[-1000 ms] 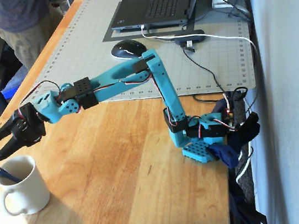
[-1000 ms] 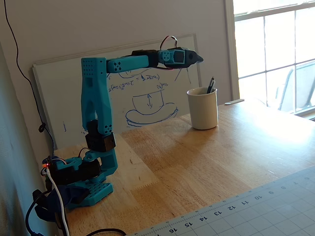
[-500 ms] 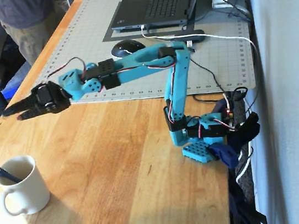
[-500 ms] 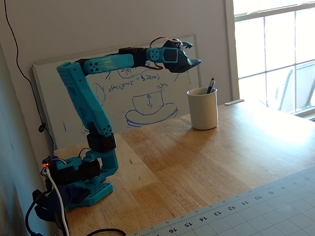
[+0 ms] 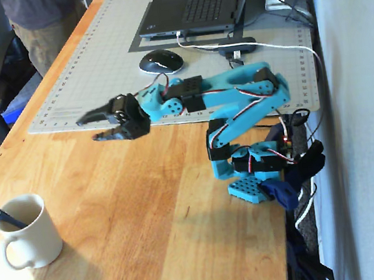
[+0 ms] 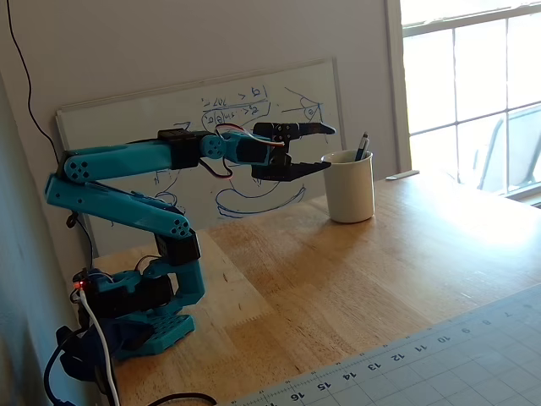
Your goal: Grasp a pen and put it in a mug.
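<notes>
The pen (image 5: pixel 1 217) stood tilted inside the mug (image 5: pixel 32 235), its upper end leaning over the rim, and the mug was on the wooden table (image 5: pixel 162 213) near the corner. The gripper (image 5: pixel 100 124) hung in the air well apart from the mug, with its fingers spread and holding nothing.
</notes>
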